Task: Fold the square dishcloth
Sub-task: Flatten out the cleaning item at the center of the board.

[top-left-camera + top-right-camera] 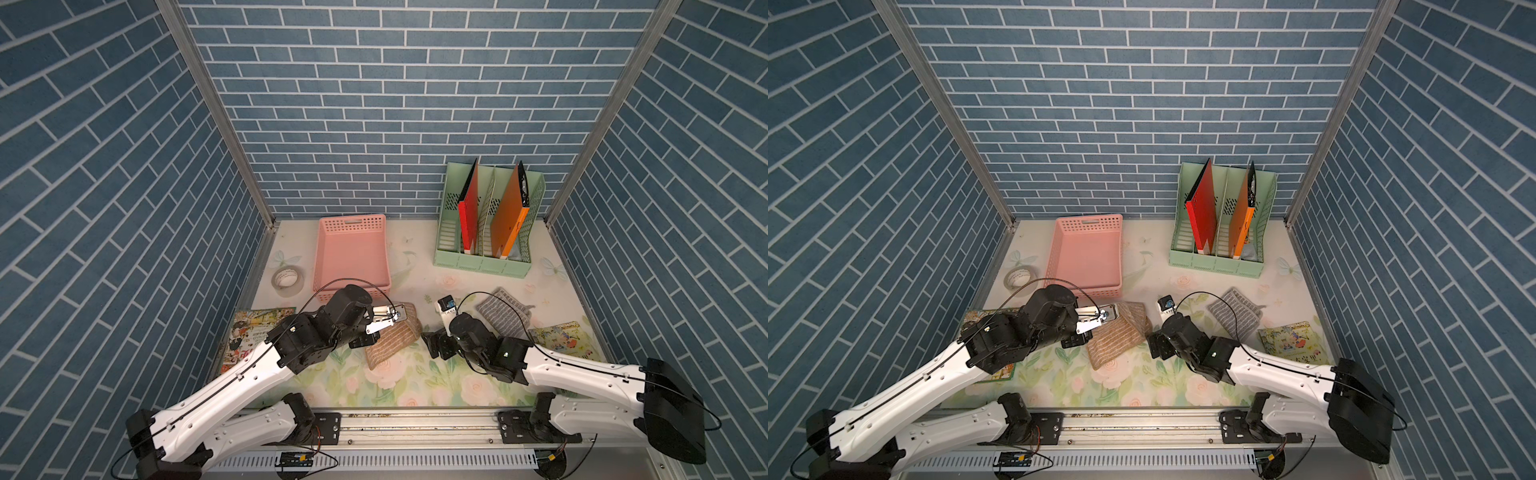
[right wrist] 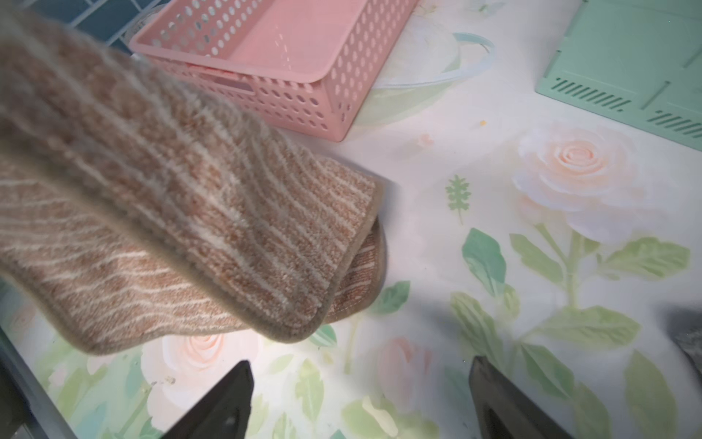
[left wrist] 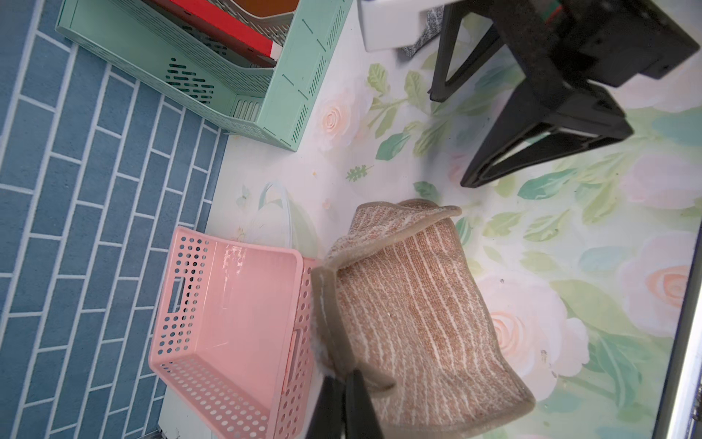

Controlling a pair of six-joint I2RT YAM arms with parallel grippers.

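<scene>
1. Dishcloth (image 1: 395, 337): brown with pale stripes, it sits near the middle of the floral counter (image 1: 415, 386), just in front of the pink basket (image 1: 352, 257) and between the two arms.
2. Fold: one part of the cloth is raised and draped over the rest, which lies flat on the counter; the edges do not line up.
3. Left gripper (image 3: 343, 380): clenched on the bound edge of the dishcloth, it holds that part up off the counter.
4. Right gripper (image 2: 361, 365): released, with jaws spread wide and nothing between them, it hangs low over bare counter just beside the dishcloth and apart from it.
5. Surroundings: a grey cloth (image 1: 505, 311) lies behind the right arm, and a green file rack (image 1: 482, 266) with red and orange folders stands at the back.
</scene>
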